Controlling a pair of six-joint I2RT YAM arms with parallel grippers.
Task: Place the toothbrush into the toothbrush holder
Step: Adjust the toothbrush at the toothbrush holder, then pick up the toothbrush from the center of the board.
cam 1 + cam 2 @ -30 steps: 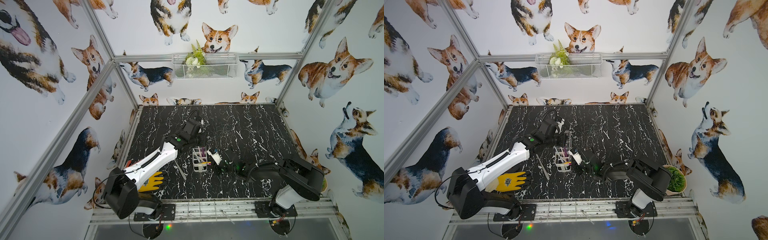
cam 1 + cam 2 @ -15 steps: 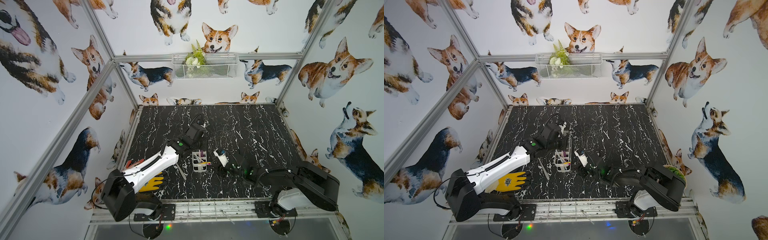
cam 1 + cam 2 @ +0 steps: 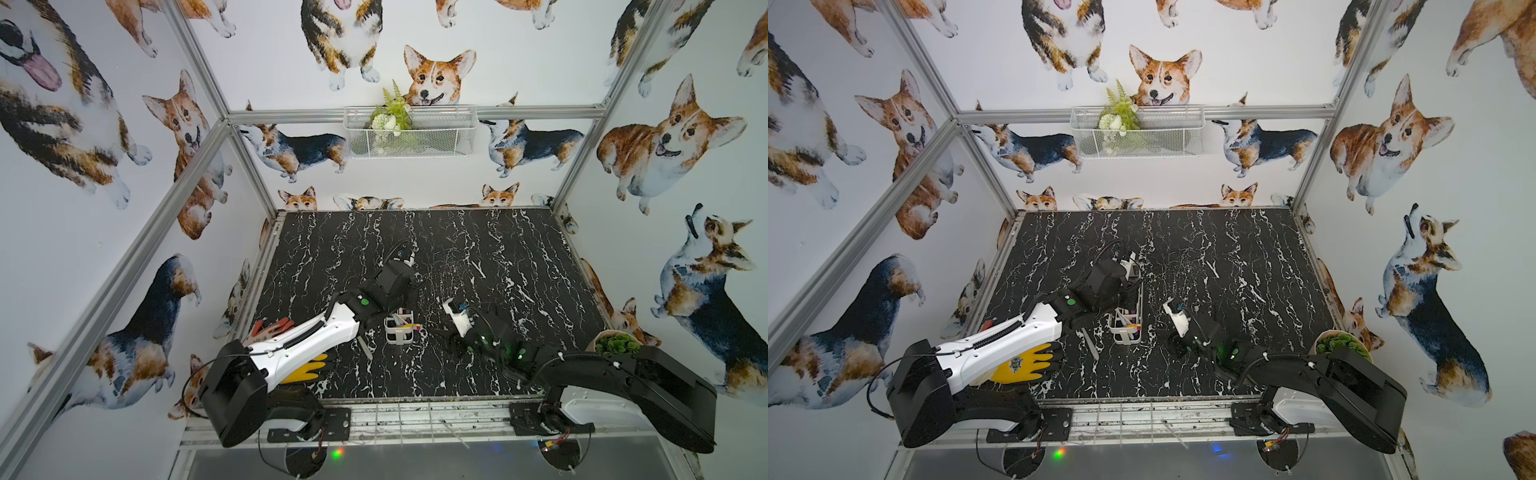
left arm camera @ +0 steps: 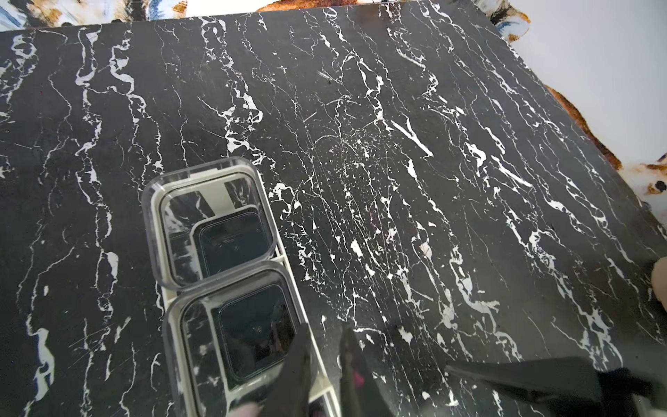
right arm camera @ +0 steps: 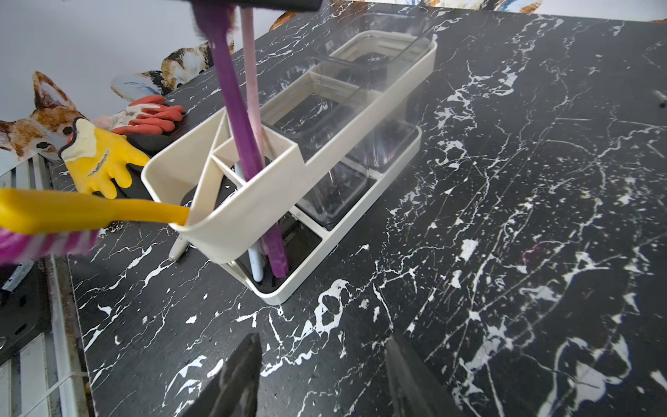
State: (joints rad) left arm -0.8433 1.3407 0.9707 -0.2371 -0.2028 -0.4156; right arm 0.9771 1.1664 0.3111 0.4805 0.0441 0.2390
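The toothbrush holder [image 5: 364, 108], a long white-framed caddy with clear cups, stands near the table's front middle [image 3: 398, 332] [image 3: 1126, 330] [image 4: 216, 252]. A purple toothbrush [image 5: 240, 126] stands upright in its end compartment beside a pink one [image 5: 251, 86] and a white one [image 5: 257, 265]. A yellow toothbrush [image 5: 94, 213] leans out over the rim. My left gripper [image 4: 325, 326] hangs over the holder at the purple brush's head, jaws a narrow gap apart with only the holder's rim and table showing between the tips. My right gripper [image 5: 321, 337] is open and empty, to the right of the holder.
A loose pale toothbrush [image 3: 365, 347] lies on the table left of the holder. Yellow glove [image 3: 307, 370] and red glove [image 3: 270, 328] lie at the front left. A potted plant [image 3: 617, 345] sits at the right edge. A wire basket [image 3: 409, 133] hangs on the back wall.
My right gripper has opened wider and drawn back to the right, away from the holder. My left gripper has shifted a little nearer over the holder and its jaws have parted slightly.
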